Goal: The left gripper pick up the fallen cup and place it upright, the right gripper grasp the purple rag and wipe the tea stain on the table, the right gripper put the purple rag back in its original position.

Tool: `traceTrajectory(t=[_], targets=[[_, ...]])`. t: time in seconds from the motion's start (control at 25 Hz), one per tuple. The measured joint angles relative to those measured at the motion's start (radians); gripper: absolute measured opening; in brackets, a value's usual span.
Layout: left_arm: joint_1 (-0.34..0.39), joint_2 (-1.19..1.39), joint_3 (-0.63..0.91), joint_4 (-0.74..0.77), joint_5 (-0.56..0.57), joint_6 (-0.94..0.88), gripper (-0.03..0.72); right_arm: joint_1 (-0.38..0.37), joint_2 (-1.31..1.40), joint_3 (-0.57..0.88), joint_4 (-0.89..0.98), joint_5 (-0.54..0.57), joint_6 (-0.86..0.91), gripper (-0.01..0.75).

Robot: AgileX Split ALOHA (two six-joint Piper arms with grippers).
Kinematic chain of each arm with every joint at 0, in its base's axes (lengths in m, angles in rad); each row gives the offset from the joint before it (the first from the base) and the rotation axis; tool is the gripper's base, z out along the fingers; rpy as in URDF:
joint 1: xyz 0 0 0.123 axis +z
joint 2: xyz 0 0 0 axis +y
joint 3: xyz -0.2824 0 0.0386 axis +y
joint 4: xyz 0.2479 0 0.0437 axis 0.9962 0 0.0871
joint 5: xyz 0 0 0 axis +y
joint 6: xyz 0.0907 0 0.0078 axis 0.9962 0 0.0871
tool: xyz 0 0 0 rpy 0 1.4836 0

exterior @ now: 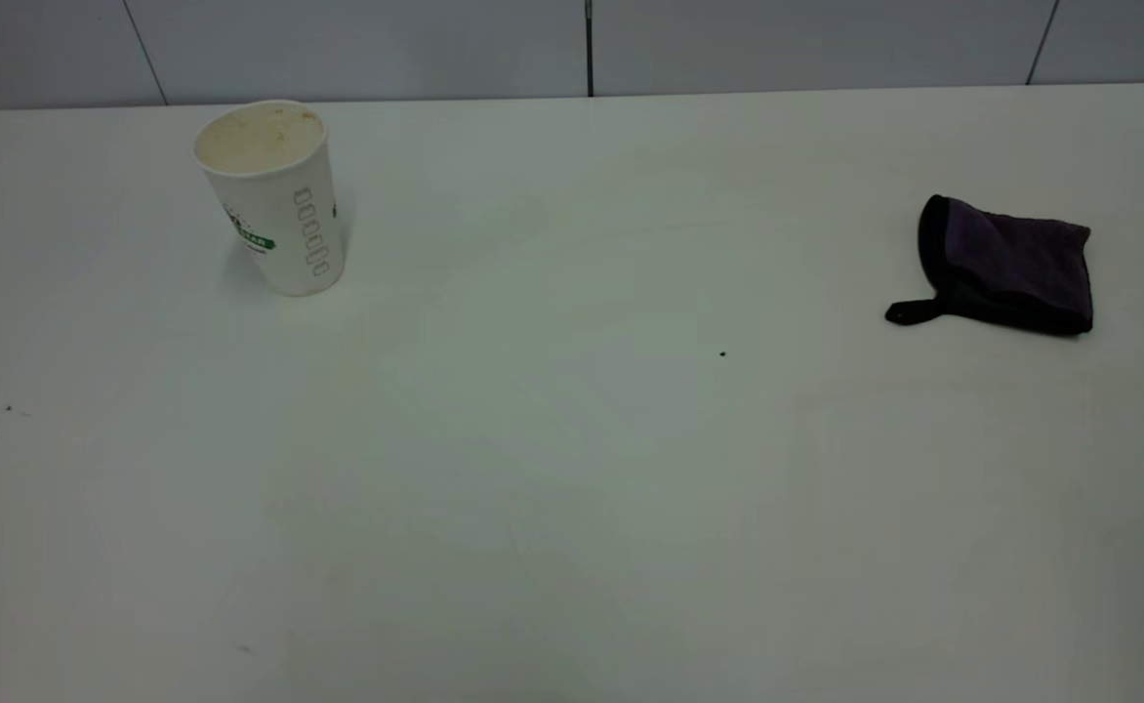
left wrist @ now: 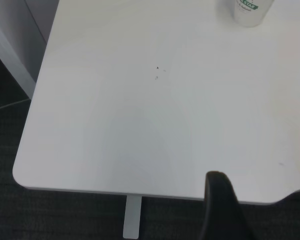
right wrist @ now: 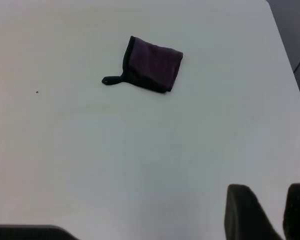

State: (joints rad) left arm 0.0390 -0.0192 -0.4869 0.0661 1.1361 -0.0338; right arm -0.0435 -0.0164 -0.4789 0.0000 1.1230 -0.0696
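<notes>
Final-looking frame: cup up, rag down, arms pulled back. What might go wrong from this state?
1. The cup stands upright but empty and tall near the far left of the table; a brush from the left gripper would likely tip it.
2. No amber stain shows, yet faint streaks remain mid-table, so some residue may be left.
3. The purple rag lies folded at the right, possibly damp, and may mark the surface.

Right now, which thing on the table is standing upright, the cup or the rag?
The cup: it stands with its mouth up, while the purple rag lies flat.
</notes>
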Motion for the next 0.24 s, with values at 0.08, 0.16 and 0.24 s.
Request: traceTrajectory(t=[0.08, 0.16, 0.24], targets=[[0.000, 0.000, 0.000, 0.000, 0.000, 0.000, 0.450, 0.000, 0.000, 0.000, 0.000, 0.000, 0.000, 0.234], [0.000, 0.000, 0.000, 0.000, 0.000, 0.000, 0.450, 0.000, 0.000, 0.000, 0.000, 0.000, 0.000, 0.235], [0.000, 0.000, 0.000, 0.000, 0.000, 0.000, 0.450, 0.000, 0.000, 0.000, 0.000, 0.000, 0.000, 0.235]])
